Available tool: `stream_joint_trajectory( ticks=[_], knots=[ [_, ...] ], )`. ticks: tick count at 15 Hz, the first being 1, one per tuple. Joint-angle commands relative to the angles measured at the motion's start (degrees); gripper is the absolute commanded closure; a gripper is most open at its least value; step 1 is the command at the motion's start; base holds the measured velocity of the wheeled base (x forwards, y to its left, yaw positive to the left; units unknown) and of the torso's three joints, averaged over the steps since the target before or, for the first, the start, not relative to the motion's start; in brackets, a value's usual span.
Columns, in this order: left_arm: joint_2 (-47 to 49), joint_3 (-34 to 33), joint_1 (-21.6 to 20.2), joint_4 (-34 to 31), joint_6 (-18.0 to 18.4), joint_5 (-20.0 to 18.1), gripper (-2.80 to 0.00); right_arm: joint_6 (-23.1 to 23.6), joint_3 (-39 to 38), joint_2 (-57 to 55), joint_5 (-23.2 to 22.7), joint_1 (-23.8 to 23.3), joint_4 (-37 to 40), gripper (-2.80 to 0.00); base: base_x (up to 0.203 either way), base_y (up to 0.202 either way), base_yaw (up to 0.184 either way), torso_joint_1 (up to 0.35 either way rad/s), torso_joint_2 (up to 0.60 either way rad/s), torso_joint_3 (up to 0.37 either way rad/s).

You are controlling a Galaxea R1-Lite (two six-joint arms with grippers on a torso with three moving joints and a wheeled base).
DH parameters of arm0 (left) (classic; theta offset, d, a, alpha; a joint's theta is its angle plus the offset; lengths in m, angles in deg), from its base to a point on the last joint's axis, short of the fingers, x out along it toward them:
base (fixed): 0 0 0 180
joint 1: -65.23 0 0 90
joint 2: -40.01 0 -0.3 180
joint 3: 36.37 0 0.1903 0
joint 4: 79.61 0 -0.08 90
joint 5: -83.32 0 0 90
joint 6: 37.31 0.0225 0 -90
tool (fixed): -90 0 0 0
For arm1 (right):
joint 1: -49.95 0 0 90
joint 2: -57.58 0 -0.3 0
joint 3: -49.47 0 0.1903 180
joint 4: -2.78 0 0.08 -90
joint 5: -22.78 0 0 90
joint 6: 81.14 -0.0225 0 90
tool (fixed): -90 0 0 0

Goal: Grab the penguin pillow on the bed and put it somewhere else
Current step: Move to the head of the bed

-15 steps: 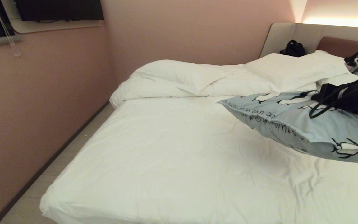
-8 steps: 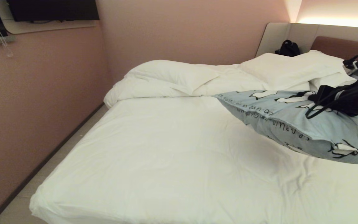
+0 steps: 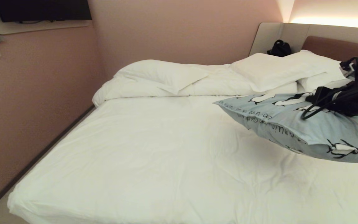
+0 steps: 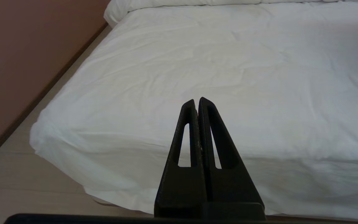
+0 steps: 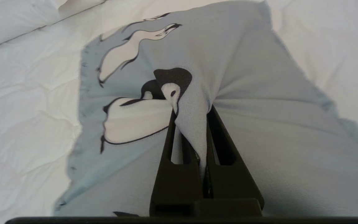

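Note:
The penguin pillow point(image 3: 291, 124) is light blue-grey with black-and-white penguins and a line of dark writing. It hangs above the white sheet of the bed point(image 3: 151, 155) at the right of the head view. My right gripper point(image 3: 318, 94) comes in from the right edge and is shut on a bunched fold of the pillow's top face. The wrist view shows that fold of the pillow point(image 5: 244, 77) pinched between the right gripper point(image 5: 191, 109) fingers. My left gripper point(image 4: 196, 100) is shut and empty, low by the foot corner of the bed point(image 4: 259, 62).
A rumpled white duvet point(image 3: 166, 76) and plain white pillows point(image 3: 269, 70) lie at the head of the bed, under a brown headboard point(image 3: 337, 46). A black bag point(image 3: 278, 48) sits on the ledge behind. A pink wall point(image 3: 36, 93) and a floor strip point(image 4: 5, 174) border the bed's left side.
The whole scene has slid left in the head view, so the camera has moved. The pillow stays hanging from my right gripper at about the same spot in the picture.

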State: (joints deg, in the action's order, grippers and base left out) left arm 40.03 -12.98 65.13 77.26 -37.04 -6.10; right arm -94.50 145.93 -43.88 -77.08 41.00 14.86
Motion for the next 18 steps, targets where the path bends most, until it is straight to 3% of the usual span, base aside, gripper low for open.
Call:
stream_joint_trajectory(
  ticks=[1,18],
  knots=[
    [0.0,0.0,-0.1,0.0,0.0,0.0,0.00,-0.1,0.0,-0.6,0.0,-0.1,-0.5,0.00,0.000,-0.193,0.000,0.002,0.01,0.005],
    [0.0,0.0,0.0,0.0,-0.3,0.0,0.00,0.6,1.1,-3.8,0.1,-3.7,-1.3,0.00,0.000,-0.195,0.000,0.003,0.00,0.002]
  ],
)
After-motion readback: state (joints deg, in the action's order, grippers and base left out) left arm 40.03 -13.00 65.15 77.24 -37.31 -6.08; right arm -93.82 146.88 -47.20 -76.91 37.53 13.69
